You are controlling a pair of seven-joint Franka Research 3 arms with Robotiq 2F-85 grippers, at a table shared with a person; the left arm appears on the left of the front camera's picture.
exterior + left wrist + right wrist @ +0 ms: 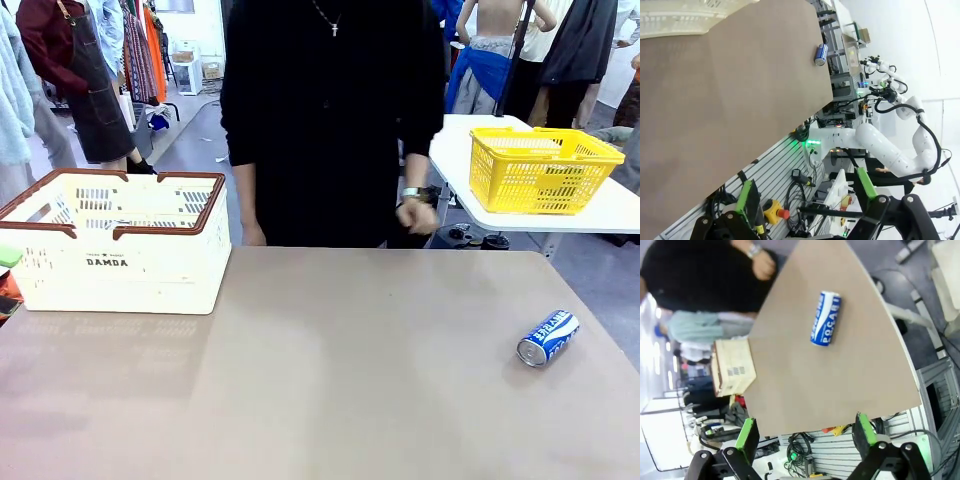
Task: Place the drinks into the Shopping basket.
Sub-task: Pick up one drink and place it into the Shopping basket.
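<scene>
A: Starting at the left, where does the Shopping basket (170, 275) stand for the robot?

B: It is far out ahead of the left gripper (807, 192), off to one side of its finger line, on the table (350, 400). That gripper hangs short of the table's near edge. Its green pads are spread wide with nothing between them.

A: And the middle?

B: The person's hand (416, 213) hangs loosely curled beyond the far edge, well away from both grippers.

A: So the drink is the right arm's business?

B: It looks so. The blue can (825, 318) lies on its side ahead of the right gripper (806, 432), well beyond the fingertips and a little to one side of the gap between them. The basket stands far off on the other side of that line. That gripper too is fully spread and empty.

A: How would the can handle?

B: It is probably light and stiff enough for a firm pinch, though thin aluminium dents if squeezed hard. Its wall is smooth and round, so it may roll or slip away from a glancing touch.

A: Where should the fingers go?

B: They should go across the middle of the body, one pad on each curved flank. The jaws should be set square to the can's long axis rather than end to end. Centred so, it should neither roll out nor tip when lifted.
</scene>
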